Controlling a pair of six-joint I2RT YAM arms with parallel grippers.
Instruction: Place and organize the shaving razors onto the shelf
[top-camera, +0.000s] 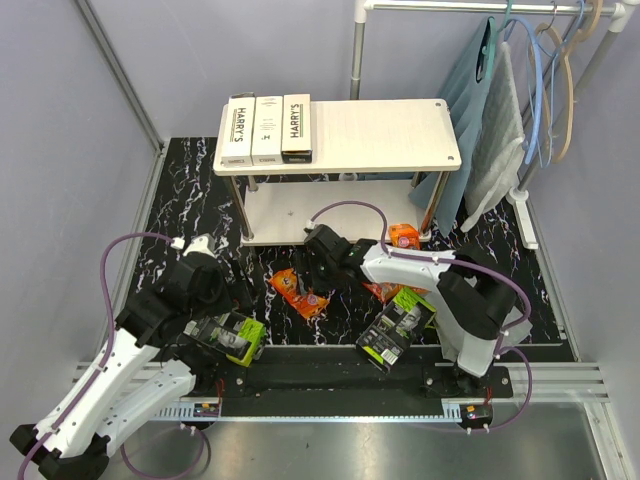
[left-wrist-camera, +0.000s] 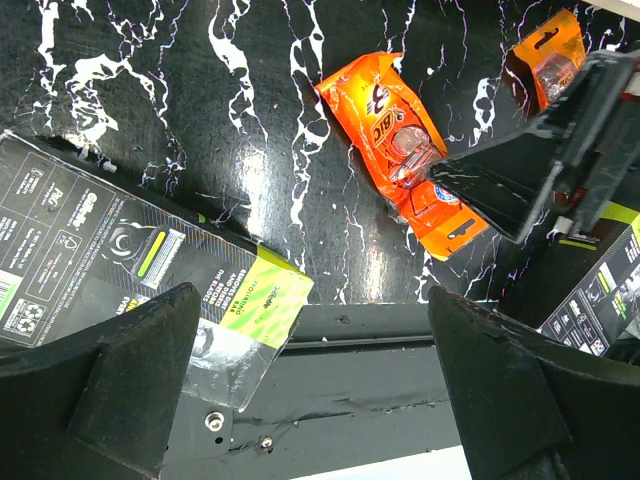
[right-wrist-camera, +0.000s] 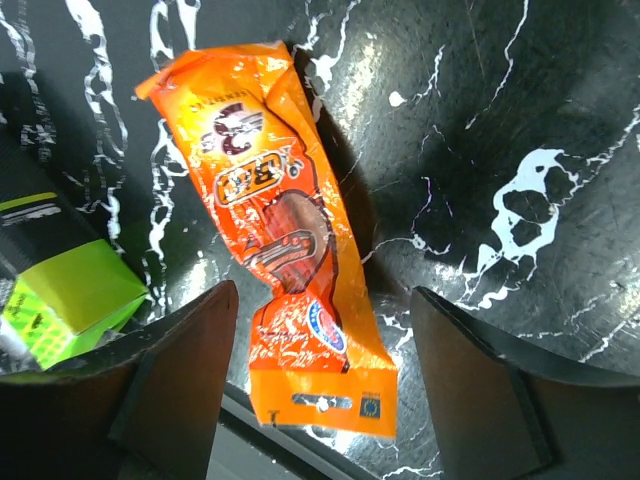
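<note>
My right claw (right-wrist-camera: 322, 300) is spread wide over an orange pack (right-wrist-camera: 290, 250) lying on the mat (right-wrist-camera: 520, 150), gripping nothing. Left claw (left-wrist-camera: 312, 300) is also spread and empty, with a green pack (left-wrist-camera: 120, 260) at its 9 o'clock. Three white boxes (top-camera: 266, 128) lie on top of the shelf (top-camera: 380, 135), at its 9 o'clock end.

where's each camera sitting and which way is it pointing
Top external: above and behind the bases, looking down and forward at the mat, shelf and boxes; left arm and right arm both show.
Left wrist: on the left arm, facing down at a green pack and an orange pack; left jaws open at the bottom corners, right arm's end intruding upper right.
Right wrist: on the right arm, facing down; right jaws open either side of the orange pack.
Shared: both wrist views show that same orange pack.
</note>
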